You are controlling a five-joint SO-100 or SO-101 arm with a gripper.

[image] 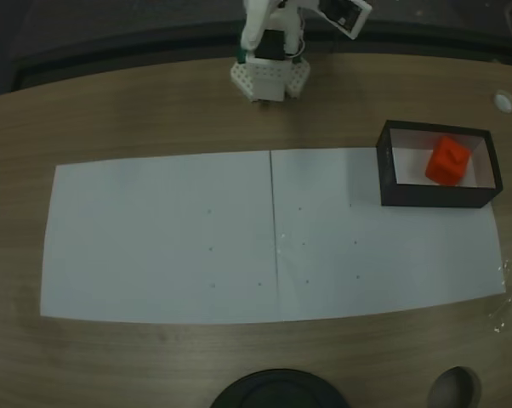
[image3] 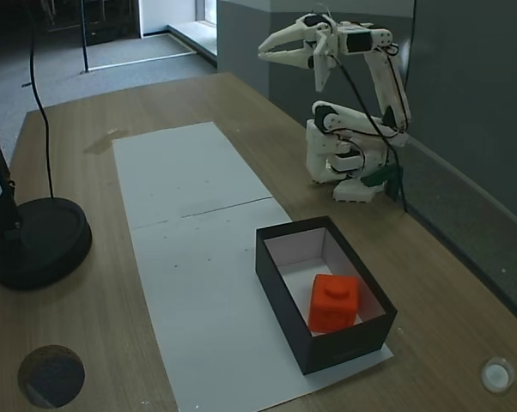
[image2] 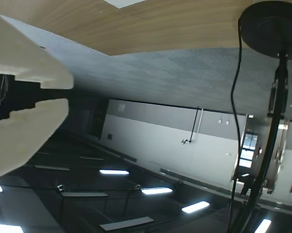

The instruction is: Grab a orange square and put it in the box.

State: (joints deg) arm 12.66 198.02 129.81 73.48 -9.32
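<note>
White paper sheets (image: 171,238) cover the wooden table (image: 111,110).

A: What's on the worktop (image: 137,119)?
B: White paper sheets (image: 162,238) across center; black box (image: 435,197) on their right end, arm base (image: 269,78) top center, black round stand base (image3: 35,245) left in another fixed view.

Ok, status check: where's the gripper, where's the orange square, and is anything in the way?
Gripper raised above the arm's base, jaws slightly apart, empty. Orange square inside the box. Nothing in the way on the white paper.
</note>
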